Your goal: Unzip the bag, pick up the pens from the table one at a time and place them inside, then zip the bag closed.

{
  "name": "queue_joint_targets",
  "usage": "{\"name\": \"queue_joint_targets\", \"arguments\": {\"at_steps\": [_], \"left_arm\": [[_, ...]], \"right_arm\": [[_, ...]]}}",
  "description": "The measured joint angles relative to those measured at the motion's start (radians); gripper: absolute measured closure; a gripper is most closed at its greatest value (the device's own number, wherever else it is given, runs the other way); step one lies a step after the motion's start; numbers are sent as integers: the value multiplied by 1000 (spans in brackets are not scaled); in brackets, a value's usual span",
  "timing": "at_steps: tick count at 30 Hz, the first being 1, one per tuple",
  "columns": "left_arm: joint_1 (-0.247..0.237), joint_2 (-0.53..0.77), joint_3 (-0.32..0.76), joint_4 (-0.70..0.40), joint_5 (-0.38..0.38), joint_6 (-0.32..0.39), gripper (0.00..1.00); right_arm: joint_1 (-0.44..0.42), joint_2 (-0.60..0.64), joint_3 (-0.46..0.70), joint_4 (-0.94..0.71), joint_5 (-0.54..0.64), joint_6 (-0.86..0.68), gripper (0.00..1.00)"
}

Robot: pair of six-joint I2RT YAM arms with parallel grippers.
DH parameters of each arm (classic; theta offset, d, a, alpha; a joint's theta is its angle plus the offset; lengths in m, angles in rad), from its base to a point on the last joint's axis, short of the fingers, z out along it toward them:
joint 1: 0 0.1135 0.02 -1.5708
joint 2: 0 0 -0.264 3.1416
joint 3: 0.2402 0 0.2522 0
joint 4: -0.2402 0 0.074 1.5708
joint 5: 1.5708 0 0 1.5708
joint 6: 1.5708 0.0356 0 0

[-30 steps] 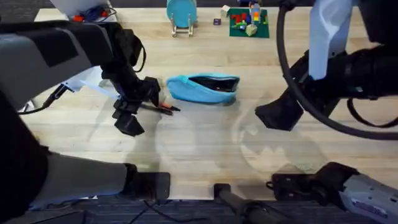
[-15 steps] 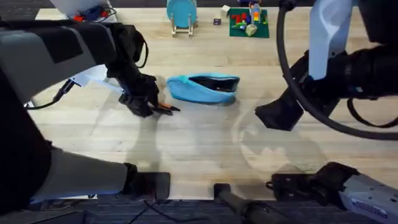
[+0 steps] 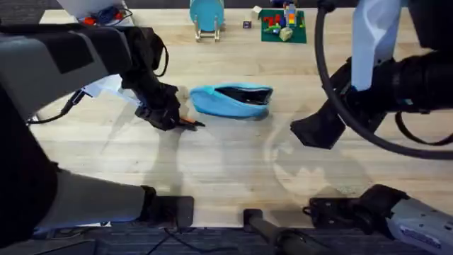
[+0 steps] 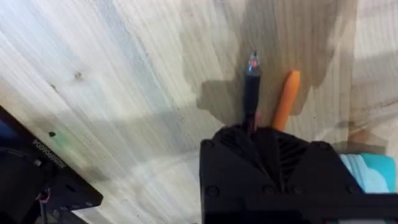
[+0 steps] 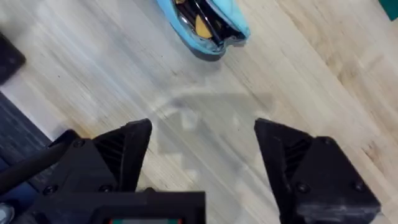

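Desk (image 3: 233, 159): pale plank top, bare wood across the wide middle between the two arms and toward the near edge.

Left arm: large, dark, reaches in from the lower left. Left pincer (image 3: 164, 115) down at the desk surface, just left of the bag. In the left wrist view its black body covers the near ends of both pens; it is pressed together.

Right arm: right pincer (image 5: 202, 140) hangs above bare wood, fingers (image 5: 134, 146) spread wide, nothing between them. Well apart from the bag, which lies ahead of it.

Bag (image 3: 232, 100): light blue pouch, zipper open, dark interior exposed. In the right wrist view something orange-yellow and dark thin shapes lie inside; too small to identify. One end cut off at that view's edge.

Pens: black pen (image 4: 251, 84) and orange pen (image 4: 286, 99) lie side by side on the desk, just apart, tips projecting forward from the left pincer.

No legible writing on the task items.
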Motion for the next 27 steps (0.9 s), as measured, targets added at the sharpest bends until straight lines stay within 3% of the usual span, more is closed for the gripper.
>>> {"name": "queue_joint_targets", "arguments": {"at_steps": [13,17,21,27], "left_arm": [[0,-42,-30,21,-9,5,960],[2,-103,-56,7,-65,25,959],[2,-200,-62,3,-92,85,959],[2,-321,-62,2,-106,231,959]], "right_arm": [[0,0,0,0,0,2,4],[0,0,0,0,0,2,4],[0,0,0,0,0,2,4],[0,0,0,0,0,2,4]]}}
